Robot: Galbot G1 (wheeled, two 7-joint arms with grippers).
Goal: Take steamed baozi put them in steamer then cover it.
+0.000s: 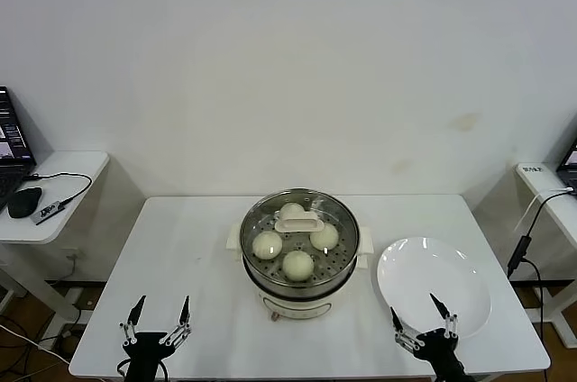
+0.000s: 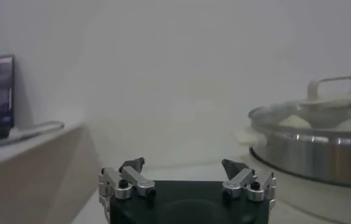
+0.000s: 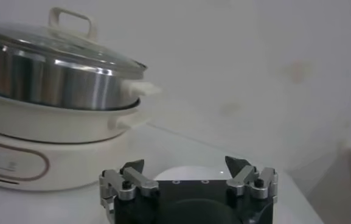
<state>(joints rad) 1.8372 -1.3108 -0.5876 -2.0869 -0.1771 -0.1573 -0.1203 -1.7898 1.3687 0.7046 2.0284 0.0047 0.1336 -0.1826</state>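
Note:
The steel steamer [image 1: 298, 287] stands mid-table on its white base. The glass cover [image 1: 263, 215] with its cream handle [image 1: 297, 222] sits on it. Under the glass lie baozi: one at the left [image 1: 267, 244], one at the front [image 1: 298, 263], one at the right [image 1: 325, 236], and one at the back, partly behind the handle. My left gripper [image 1: 160, 313] is open and empty at the front left edge. My right gripper [image 1: 417, 314] is open and empty at the front right. The steamer also shows in the left wrist view [image 2: 321, 149] and the right wrist view [image 3: 47, 79].
An empty white plate [image 1: 434, 285] lies right of the steamer, just beyond my right gripper. Side tables stand at the far left [image 1: 54, 186] and far right [image 1: 546, 186], with a laptop, a mouse and cables.

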